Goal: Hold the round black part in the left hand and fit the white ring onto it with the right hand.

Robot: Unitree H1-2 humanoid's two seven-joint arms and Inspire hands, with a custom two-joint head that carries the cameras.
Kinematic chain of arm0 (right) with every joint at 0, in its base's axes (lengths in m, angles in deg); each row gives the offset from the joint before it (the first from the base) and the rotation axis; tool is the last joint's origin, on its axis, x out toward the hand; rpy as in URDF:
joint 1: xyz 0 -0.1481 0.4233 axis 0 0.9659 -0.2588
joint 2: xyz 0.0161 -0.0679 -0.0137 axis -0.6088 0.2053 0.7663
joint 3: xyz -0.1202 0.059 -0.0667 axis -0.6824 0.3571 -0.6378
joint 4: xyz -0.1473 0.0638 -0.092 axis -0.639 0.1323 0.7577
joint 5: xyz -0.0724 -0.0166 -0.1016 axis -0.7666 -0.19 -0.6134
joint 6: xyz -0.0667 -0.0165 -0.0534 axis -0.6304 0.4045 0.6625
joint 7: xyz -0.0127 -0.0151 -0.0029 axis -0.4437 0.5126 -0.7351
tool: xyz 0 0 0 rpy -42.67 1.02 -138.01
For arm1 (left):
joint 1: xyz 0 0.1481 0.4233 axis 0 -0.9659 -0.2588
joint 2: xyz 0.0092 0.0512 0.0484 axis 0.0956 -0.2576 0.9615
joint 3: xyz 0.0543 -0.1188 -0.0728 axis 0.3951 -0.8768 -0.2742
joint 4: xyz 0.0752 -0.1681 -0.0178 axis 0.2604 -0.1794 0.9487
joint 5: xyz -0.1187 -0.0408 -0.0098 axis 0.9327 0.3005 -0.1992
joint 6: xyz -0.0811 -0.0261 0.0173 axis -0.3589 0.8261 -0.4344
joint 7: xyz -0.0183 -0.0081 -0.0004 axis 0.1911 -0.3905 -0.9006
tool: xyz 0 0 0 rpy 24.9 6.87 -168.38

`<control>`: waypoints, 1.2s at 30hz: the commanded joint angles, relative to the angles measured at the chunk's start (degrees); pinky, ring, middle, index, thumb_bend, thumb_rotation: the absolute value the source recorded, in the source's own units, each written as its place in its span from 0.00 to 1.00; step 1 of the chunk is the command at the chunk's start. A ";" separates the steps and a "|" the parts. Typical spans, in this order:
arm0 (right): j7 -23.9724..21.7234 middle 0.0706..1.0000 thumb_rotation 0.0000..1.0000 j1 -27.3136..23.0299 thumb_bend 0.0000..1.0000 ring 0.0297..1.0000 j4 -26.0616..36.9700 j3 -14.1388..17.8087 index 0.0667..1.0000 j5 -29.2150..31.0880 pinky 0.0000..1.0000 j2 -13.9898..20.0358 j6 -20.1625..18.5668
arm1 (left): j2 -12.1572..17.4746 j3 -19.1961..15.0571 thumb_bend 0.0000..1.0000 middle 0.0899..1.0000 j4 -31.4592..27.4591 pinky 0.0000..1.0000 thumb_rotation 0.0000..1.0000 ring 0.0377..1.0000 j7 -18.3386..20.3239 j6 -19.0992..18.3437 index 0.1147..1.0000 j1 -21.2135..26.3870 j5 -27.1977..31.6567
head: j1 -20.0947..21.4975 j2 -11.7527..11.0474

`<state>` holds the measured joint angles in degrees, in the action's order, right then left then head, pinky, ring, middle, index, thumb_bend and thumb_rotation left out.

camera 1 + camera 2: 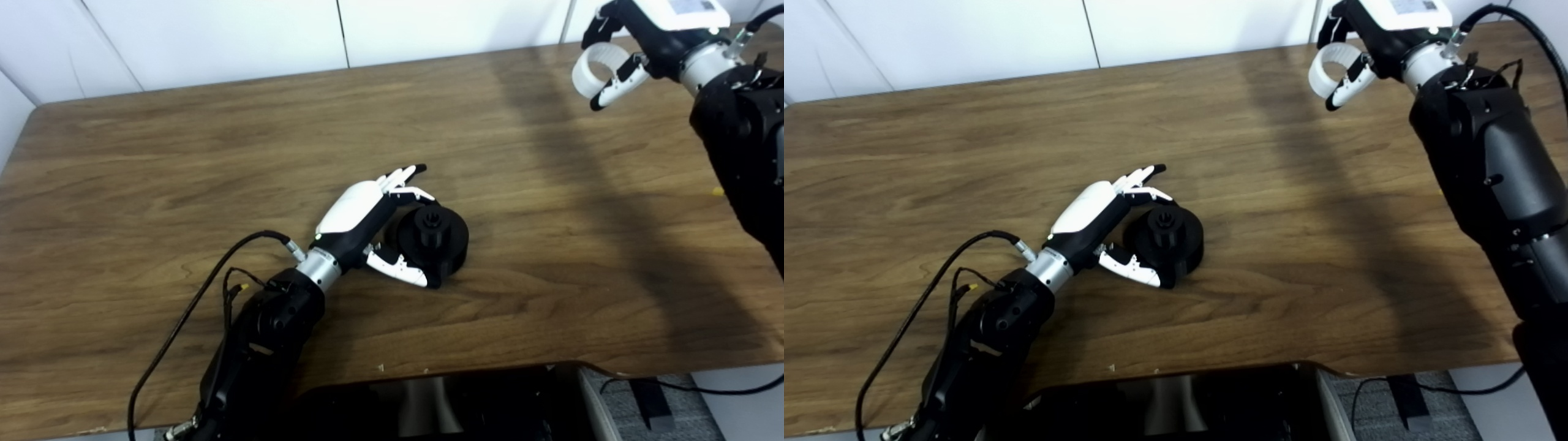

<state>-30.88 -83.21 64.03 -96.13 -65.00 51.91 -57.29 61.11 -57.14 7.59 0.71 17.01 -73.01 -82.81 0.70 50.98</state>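
We see the left hand [367,223] cupped around the black part [436,242] on the table [184,184] (thumb and fingers apart, grip unclear). The right hand [637,43], well apart, clasps the white ring [591,70].

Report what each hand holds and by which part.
Right hand holds the white ring by its band, raised. Left hand cups the round black part at its side, on the table.

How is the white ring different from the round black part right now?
The white ring is a thin open band; the round black part is a thick disc with a raised hub on top. The ring is held up in the air by the right hand, while the black part rests on the table, cradled by the left hand. Both are round.
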 commanded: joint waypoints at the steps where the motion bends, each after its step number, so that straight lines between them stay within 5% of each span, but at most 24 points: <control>1: 2.87 0.44 0.00 -1.55 0.53 0.62 2.72 1.51 0.47 0.72 0.96 0.20 2.36 | 0.29 -0.09 1.00 1.00 -0.05 1.00 0.33 1.00 -0.35 0.19 0.59 2.08 -0.47 | 0.06 0.04; 9: 1.11 0.44 0.01 -1.03 0.53 0.62 6.55 1.08 0.47 0.79 0.97 -1.04 3.56 | 0.28 -0.15 1.00 1.00 -0.09 1.00 0.32 1.00 -0.31 0.07 0.59 2.17 -0.37 | 0.37 0.18; 15: 2.44 0.44 0.01 0.50 0.53 0.52 8.77 1.35 0.48 2.93 0.98 -1.52 8.12 | 0.28 -0.18 1.00 1.00 0.16 1.00 0.32 1.00 -0.55 0.35 0.59 2.24 -0.36 | 0.48 0.28; 19: 1.84 0.43 0.01 1.64 0.53 0.55 10.76 1.68 0.48 4.84 1.00 -1.85 9.87 | 0.17 -0.19 1.00 1.00 0.12 1.00 0.32 1.00 -0.48 0.12 0.59 2.21 -0.31 | 0.49 0.33; 36: -6.21 0.45 0.01 2.75 0.53 0.52 20.64 0.81 0.45 5.05 1.00 -5.11 8.10 | -0.12 -0.25 1.00 1.00 1.04 1.00 0.33 1.00 -1.12 0.33 0.59 2.18 -0.18 | 0.53 0.44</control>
<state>-37.05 -78.81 82.14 -95.88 -59.70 46.68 -49.24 60.84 -57.22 8.53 0.20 17.02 -72.54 -82.73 1.14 51.42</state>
